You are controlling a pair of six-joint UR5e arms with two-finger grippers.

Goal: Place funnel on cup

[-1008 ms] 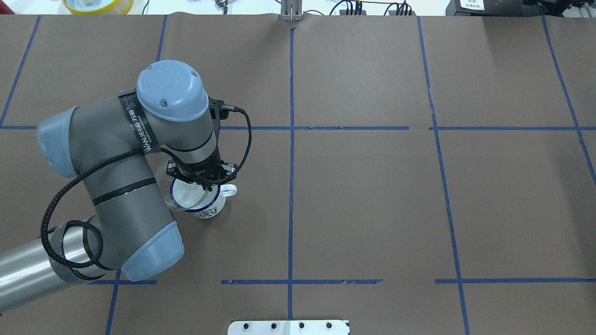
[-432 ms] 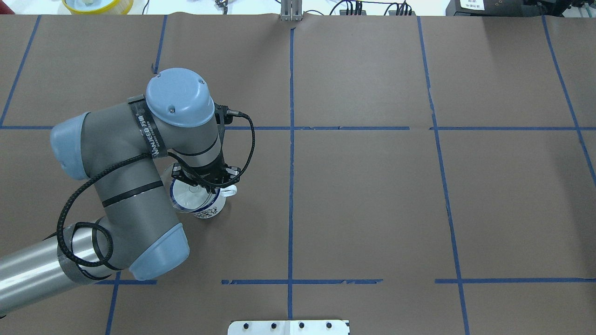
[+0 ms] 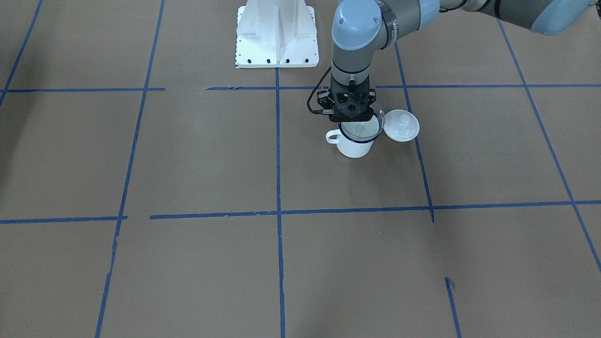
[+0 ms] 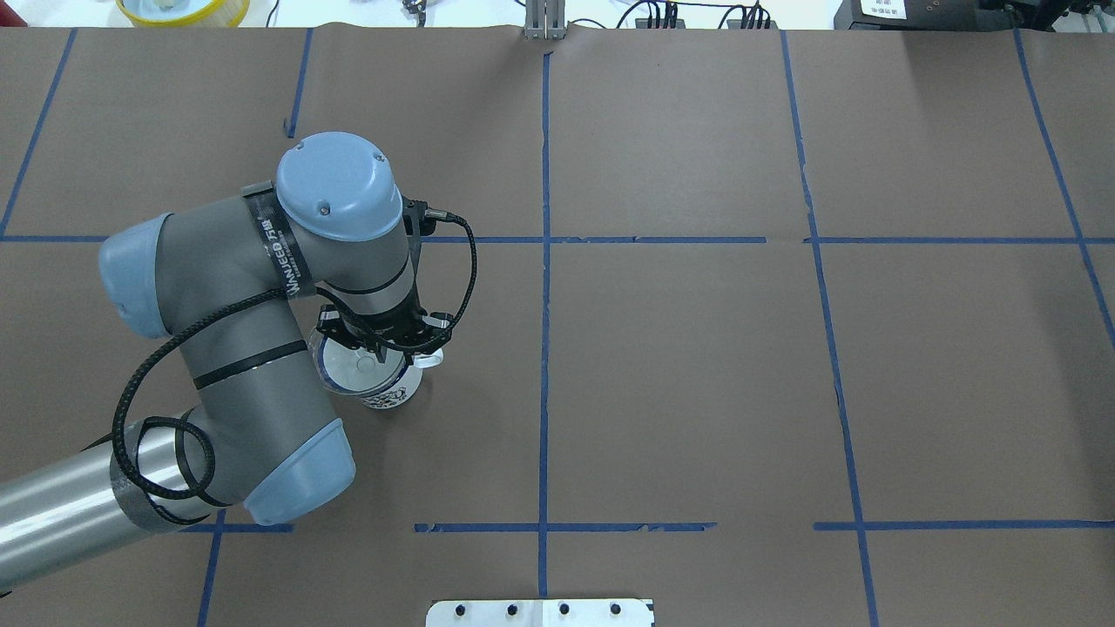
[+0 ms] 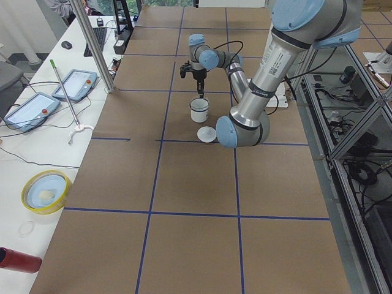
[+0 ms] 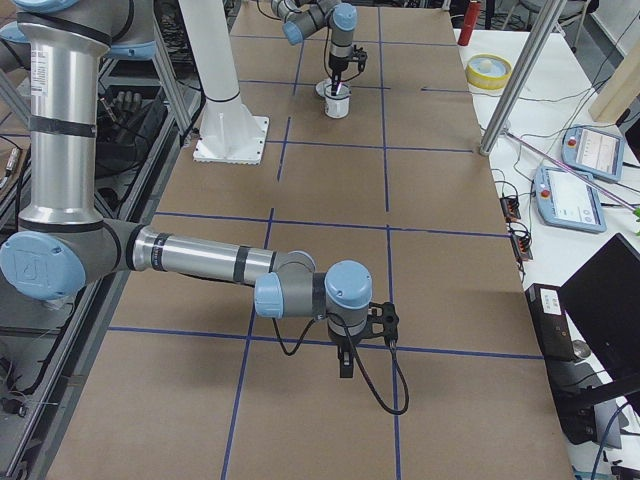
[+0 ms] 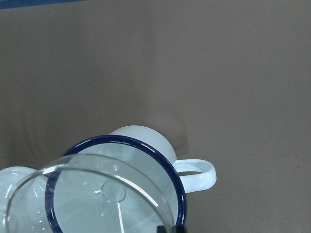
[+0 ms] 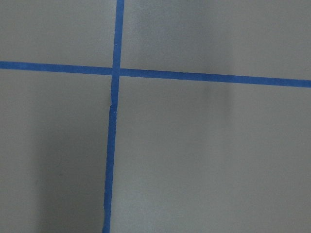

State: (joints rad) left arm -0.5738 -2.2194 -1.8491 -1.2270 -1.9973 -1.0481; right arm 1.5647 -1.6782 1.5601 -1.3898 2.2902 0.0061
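Front-facing view: left gripper (image 3: pixel 352 117) letting go of the funnel (image 3: pixel 371 123) rim, bowl over the cup (image 3: pixel 355 148) but offset toward the lid (image 3: pixel 401 126). I'd finish releasing it.

place: robotics lab | evidence: brown paper-covered table (image 4: pixel 679 392), blue tape grid (image 4: pixel 544 392), teach pendants (image 5: pixel 27 111) alongside

The left tool (image 3: pixel 353 117) and the funnel (image 3: pixel 362 127) in it cover the cup (image 3: pixel 355 149) from above. The lid (image 3: pixel 401 126) lies just beside the cup, opposite the handle (image 3: pixel 333 137), and blocks that side. The handle side and the operators' side have open worktop (image 3: pixel 197 155). The right tool (image 6: pixel 345 368) is well apart.
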